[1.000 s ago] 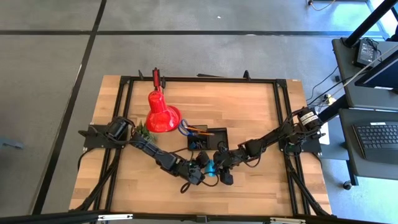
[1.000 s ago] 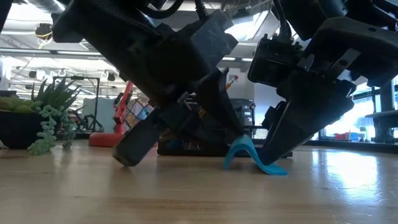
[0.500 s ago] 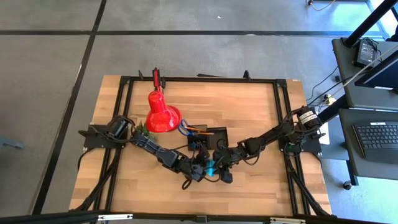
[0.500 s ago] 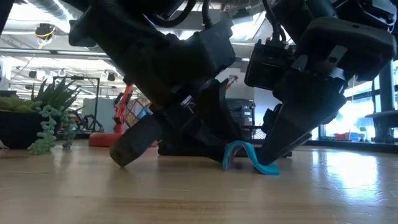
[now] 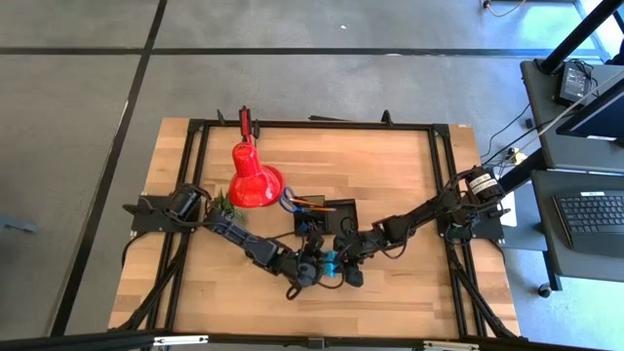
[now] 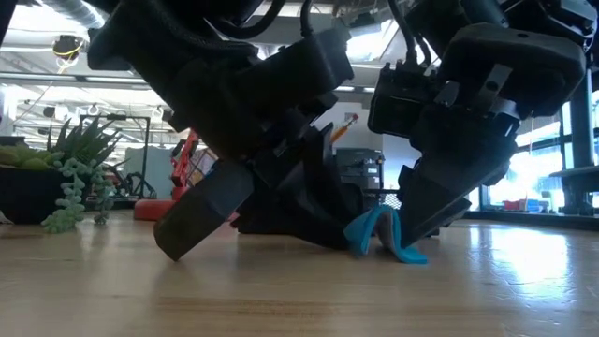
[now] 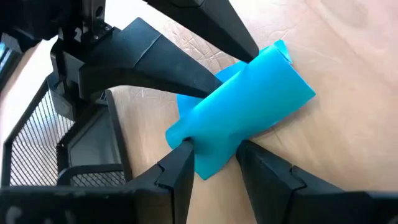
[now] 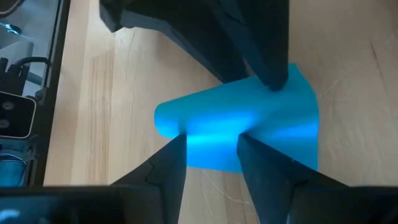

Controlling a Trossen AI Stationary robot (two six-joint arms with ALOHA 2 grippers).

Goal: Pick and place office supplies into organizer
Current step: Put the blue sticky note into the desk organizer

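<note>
The light-blue note pad [image 5: 329, 260] is bent into an arch [image 6: 377, 232] on the wood just in front of the black organizer [image 5: 328, 218]. Both grippers meet at it. My left gripper [image 7: 214, 168] comes from the table's left and is part open at one end of the pad. My right gripper [image 8: 210, 152] comes from the right and is part open at the opposite side. In the high view they stand close together, left gripper [image 5: 312, 270] and right gripper [image 5: 343, 265]. Orange pencils and blue scissor handles [image 5: 295, 203] stick out of the organizer. My left gripper's two fingers stand apart against the pad's rolled-up end [image 7: 211, 152], slanting down from the table's left. That end is down at the wood. My right gripper's fingers stand apart at the arch's other side [image 8: 211, 134], slanting down from the right. The pad's lower edge [image 6: 412, 255] rests on the table.
The red desk lamp [image 5: 255, 179] and the small green plant [image 5: 225, 204] stand left of the organizer. A black frame [image 5: 312, 125] runs round the table. Bare wood lies near the front edge [image 5: 390, 302] and at the far right [image 5: 390, 166].
My left gripper has moved a little toward the pad and the right gripper. The pad's arch has been pushed narrower and steeper, while its lower edge stayed on the wood.
</note>
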